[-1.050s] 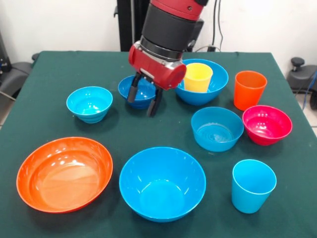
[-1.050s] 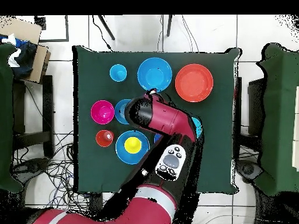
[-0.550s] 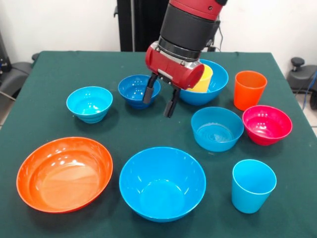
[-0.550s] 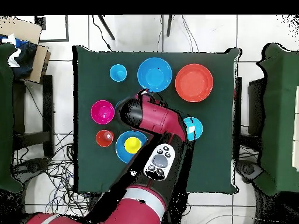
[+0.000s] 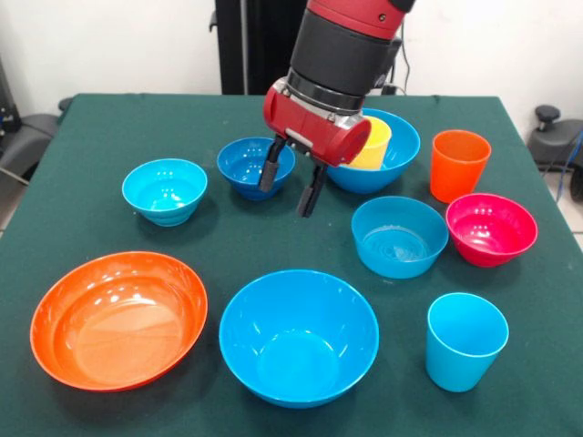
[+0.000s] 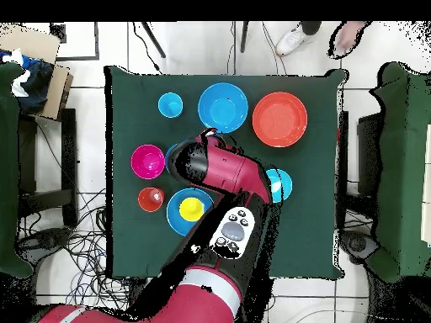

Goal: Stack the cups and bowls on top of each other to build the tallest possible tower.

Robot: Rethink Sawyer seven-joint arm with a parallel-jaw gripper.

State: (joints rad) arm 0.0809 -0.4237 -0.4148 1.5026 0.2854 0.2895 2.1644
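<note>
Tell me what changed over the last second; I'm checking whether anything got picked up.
Nothing was picked up. The open, empty end effector swung from the small dark blue bowl toward the big bowl holding the yellow cup, then eased back slightly. A person's feet appeared overhead. All cups and bowls stayed put.

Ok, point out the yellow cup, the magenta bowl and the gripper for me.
yellow cup (image 5: 376, 146), front view, on its visible side wall beside the arm.
magenta bowl (image 5: 491, 229), front view, on its inner bottom.
gripper (image 5: 290, 181), front view, midway between its two open fingertips.
</note>
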